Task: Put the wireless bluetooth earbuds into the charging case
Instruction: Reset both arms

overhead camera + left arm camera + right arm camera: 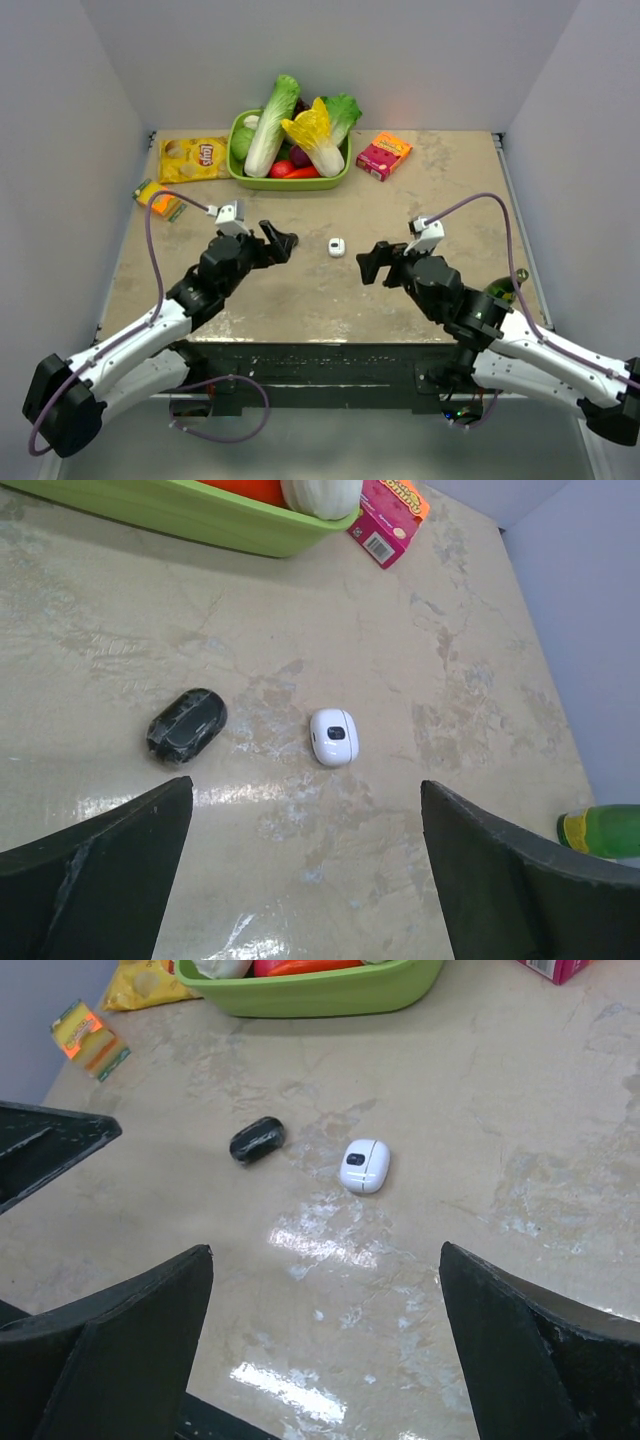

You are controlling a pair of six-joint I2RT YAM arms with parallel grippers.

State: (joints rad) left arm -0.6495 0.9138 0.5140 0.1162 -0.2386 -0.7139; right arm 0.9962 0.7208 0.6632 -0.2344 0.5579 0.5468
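1. The charging case (pixel 337 247) lies flat near the middle of the table (pixel 420 190), dark spot facing up, and nothing touches it.
2. My left gripper (pixel 278 243) hangs at the case's 9 o'clock, jaws spread wide with nothing between them.
3. My right gripper (pixel 372 262) sits at about the case's 4 o'clock, also gaping and empty.
4. In my left wrist view, a small black oval object (pixel 187 726) lies at the case's 9 o'clock, near it but apart.
5. The green basket (pixel 290 183) of vegetables stands at the case's 12 o'clock, well apart from it.
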